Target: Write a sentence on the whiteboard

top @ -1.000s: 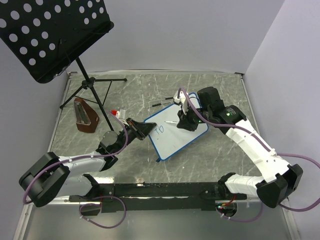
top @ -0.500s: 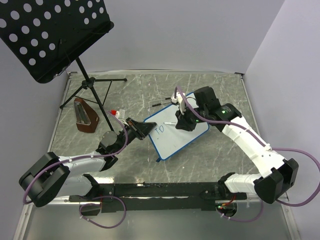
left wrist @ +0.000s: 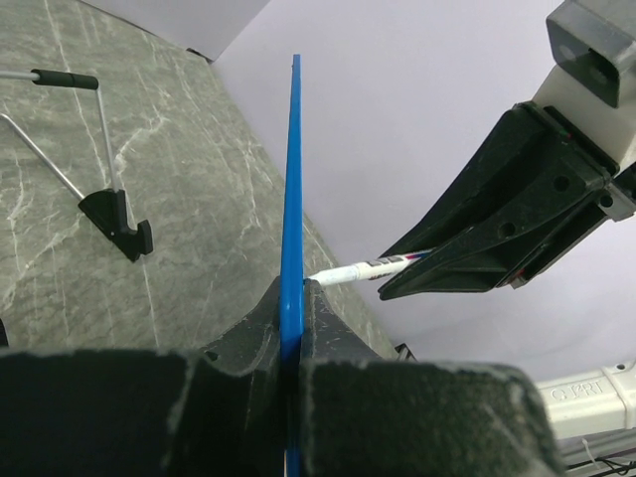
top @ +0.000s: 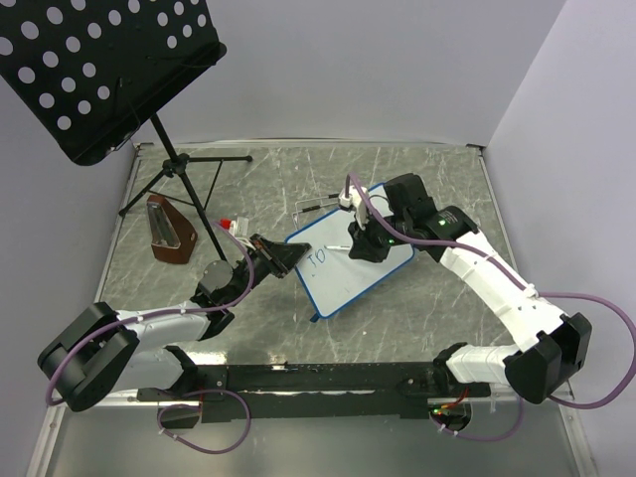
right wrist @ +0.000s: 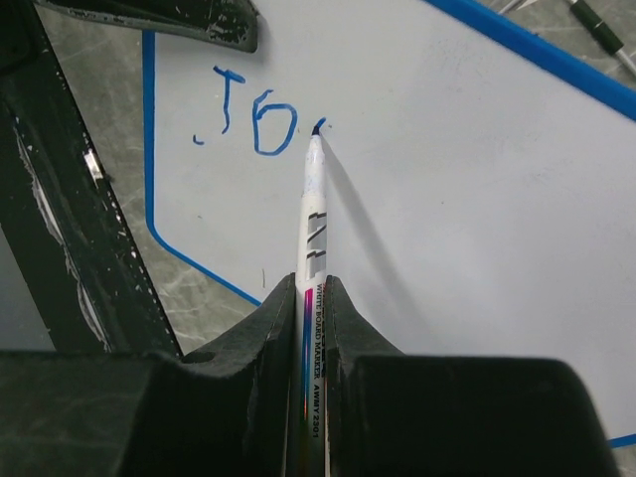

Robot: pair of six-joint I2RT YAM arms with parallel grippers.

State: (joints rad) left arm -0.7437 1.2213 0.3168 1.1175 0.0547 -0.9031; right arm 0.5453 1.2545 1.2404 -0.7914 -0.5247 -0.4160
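The whiteboard [top: 360, 270], white with a blue frame, lies tilted on the table. My left gripper [top: 281, 254] is shut on its left frame edge [left wrist: 291, 229], seen edge-on in the left wrist view. My right gripper [top: 364, 241] is shut on a white whiteboard marker [right wrist: 311, 238]. The marker tip touches the board [right wrist: 477, 199] just right of the blue letters "To" [right wrist: 253, 124], where a new short stroke begins. The sentence shows as small blue marks in the top view [top: 318, 256]. The marker also shows in the left wrist view [left wrist: 363, 268].
A black perforated music stand [top: 94, 70] on a tripod stands at the back left. A brown wedge-shaped object [top: 169, 234] lies near its legs. A red-capped item [top: 231, 225] lies left of the board, and a wire frame with black grips lies behind it.
My right gripper has shifted slightly over the board, and the marker has added writing: the "o" is closed and a new stroke starts to its right. The left arm has not moved.
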